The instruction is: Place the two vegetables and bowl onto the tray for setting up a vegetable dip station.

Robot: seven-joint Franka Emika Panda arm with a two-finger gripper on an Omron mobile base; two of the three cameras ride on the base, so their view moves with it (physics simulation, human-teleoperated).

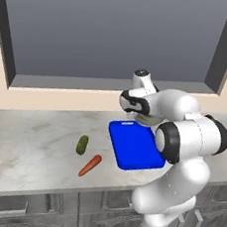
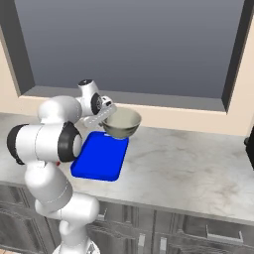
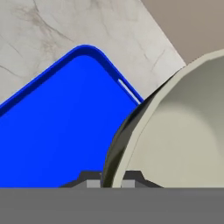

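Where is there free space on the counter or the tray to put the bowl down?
The blue tray is bare all over. The counter right of the tray is bare too. Left of it lie the cucumber and carrot, close together.

Kitchen: marble counter (image 1: 27, 145), dark cabinets (image 2: 198, 233) below (drawer handles), window (image 1: 115, 31) above.

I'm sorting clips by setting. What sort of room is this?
Most likely a kitchen: a marble counter over dark cabinet drawers, a window behind, and a carrot lying out.
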